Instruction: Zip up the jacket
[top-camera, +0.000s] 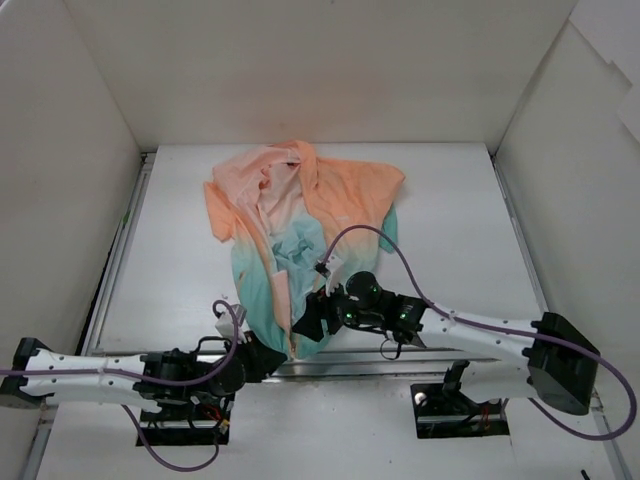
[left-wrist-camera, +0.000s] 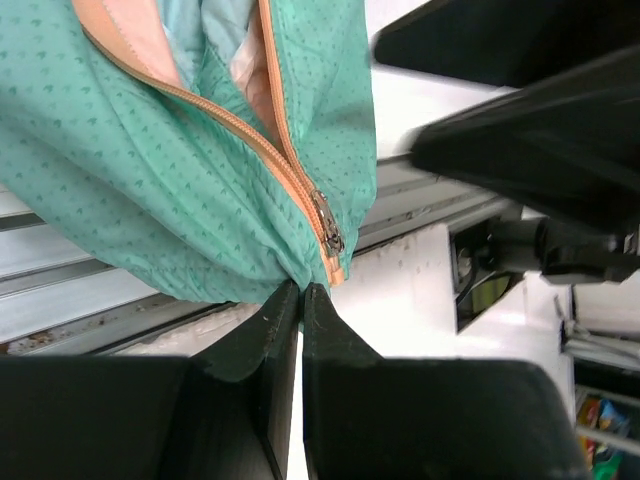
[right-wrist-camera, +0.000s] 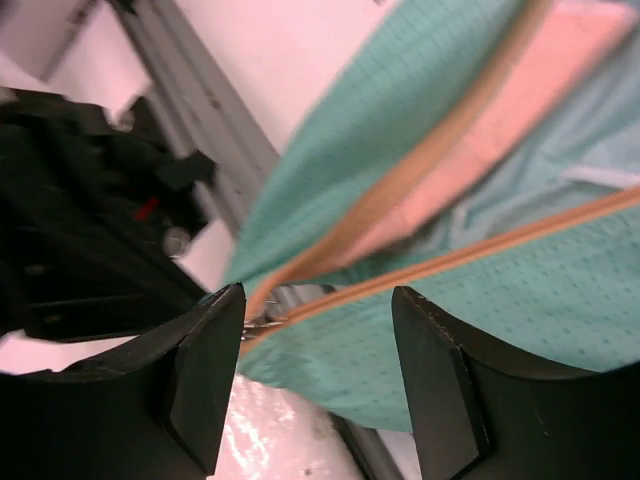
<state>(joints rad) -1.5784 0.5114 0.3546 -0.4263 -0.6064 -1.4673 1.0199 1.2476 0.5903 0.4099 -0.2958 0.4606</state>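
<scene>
The jacket (top-camera: 300, 215) lies rumpled on the white table, peach-orange at the far end, mint-teal at the near hem. My left gripper (left-wrist-camera: 300, 292) is shut on the teal hem corner (left-wrist-camera: 270, 265), just below the metal zipper slider (left-wrist-camera: 329, 230) at the foot of the orange zipper tape. In the top view the left gripper (top-camera: 272, 358) sits at the hem by the table's near edge. My right gripper (right-wrist-camera: 318, 305) is open, its jaws either side of the orange-trimmed zipper edge (right-wrist-camera: 450, 255) over the hem; in the top view it (top-camera: 312, 318) hovers above the hem.
White walls enclose the table on three sides. A metal rail (top-camera: 330, 366) runs along the near table edge under the hem. The right arm's purple cable (top-camera: 400, 262) loops over the jacket's lower right.
</scene>
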